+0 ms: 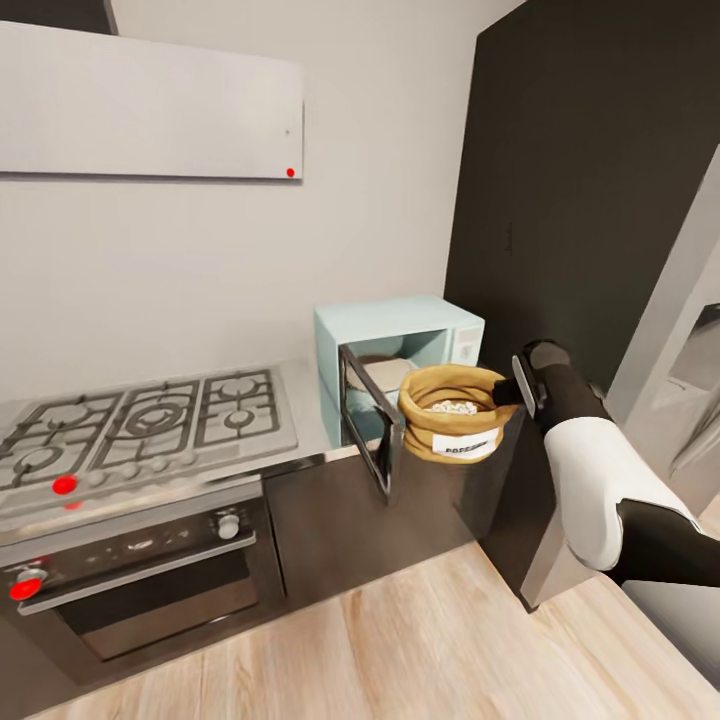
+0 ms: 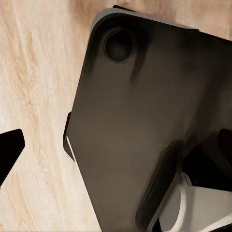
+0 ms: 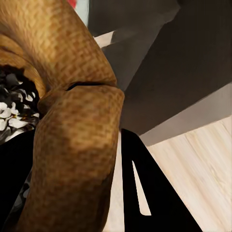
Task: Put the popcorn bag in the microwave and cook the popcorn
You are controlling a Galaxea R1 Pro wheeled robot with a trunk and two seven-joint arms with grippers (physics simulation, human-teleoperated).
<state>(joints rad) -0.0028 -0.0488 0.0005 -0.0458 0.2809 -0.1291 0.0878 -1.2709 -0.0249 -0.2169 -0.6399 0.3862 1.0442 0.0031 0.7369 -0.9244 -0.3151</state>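
Right now the right pincer (image 1: 510,392) is clamped on the popcorn bag (image 1: 452,412) rim, bag upright in front of the open microwave (image 1: 400,360), cavity lying straight beyond the bag; left pincer state unclear.

Evenly lit, bright render with soft, diffuse light and no visible lamp. A pale wall (image 1: 200,280) is smoothly shaded; the tall dark cabinet (image 1: 590,180) stays deep and flat. Faint sheen on the steel hob (image 1: 150,420). Head view is slightly soft and stretched toward its edges. Both wrist views show blurred, near-black silhouettes close to the lens
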